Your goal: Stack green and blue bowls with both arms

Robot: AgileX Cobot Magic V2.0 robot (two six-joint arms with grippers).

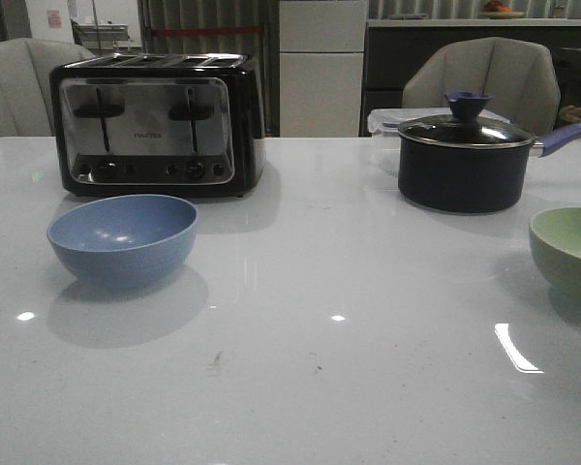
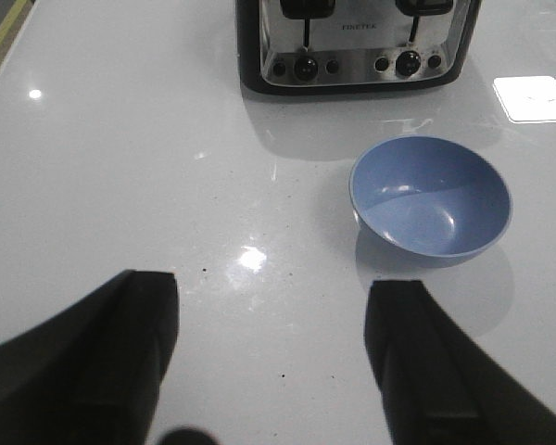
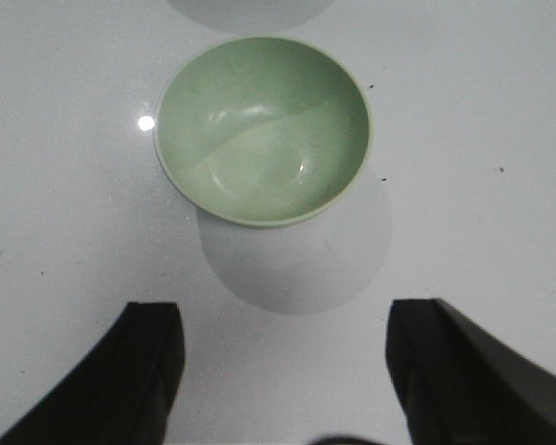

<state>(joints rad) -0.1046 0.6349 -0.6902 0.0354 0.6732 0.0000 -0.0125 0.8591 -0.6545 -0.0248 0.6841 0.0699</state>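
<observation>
A dusty blue bowl stands upright on the white table at the left, in front of the toaster. The pale green bowl stands at the right edge of the front view, partly cut off. Neither arm shows in the front view. In the left wrist view my left gripper hangs open above bare table, with the blue bowl ahead of it and off toward one finger. In the right wrist view my right gripper is open too, and the green bowl lies straight ahead of its fingers, apart from them. Both bowls are empty.
A black and chrome toaster stands behind the blue bowl. A dark saucepan with a glass lid and purple-blue knob and handle sits at the back right, a clear plastic box behind it. Chairs stand beyond the table's far edge.
</observation>
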